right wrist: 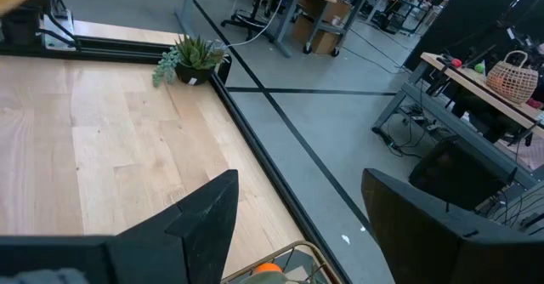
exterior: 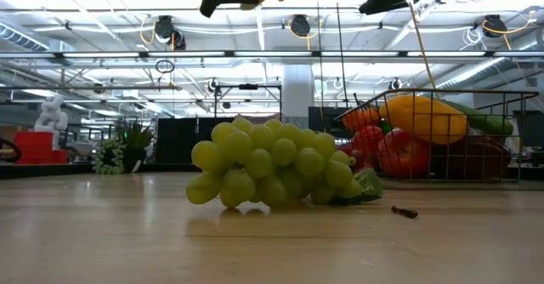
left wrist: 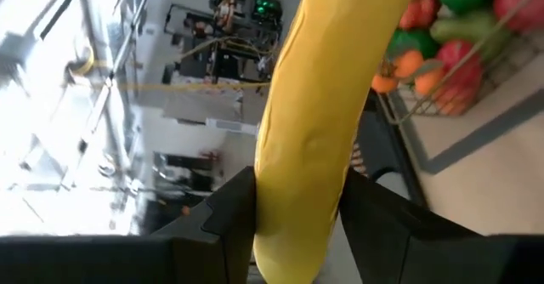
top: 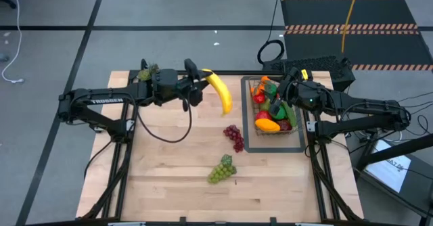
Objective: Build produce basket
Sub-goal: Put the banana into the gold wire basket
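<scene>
A yellow banana [top: 220, 91] is pinched between the fingers of the left gripper [top: 200, 89] and held in the air above the table [top: 169, 165], left of the basket [top: 274, 147]. In the left wrist view both ends of the banana are cut off. The right gripper [top: 279, 96] hangs over the basket with its fingers spread, nothing between them. Fruit is piled in the basket, partly hidden under that arm. Purple grapes [top: 234, 137] and green grapes [top: 221, 170] lie on the table.
</scene>
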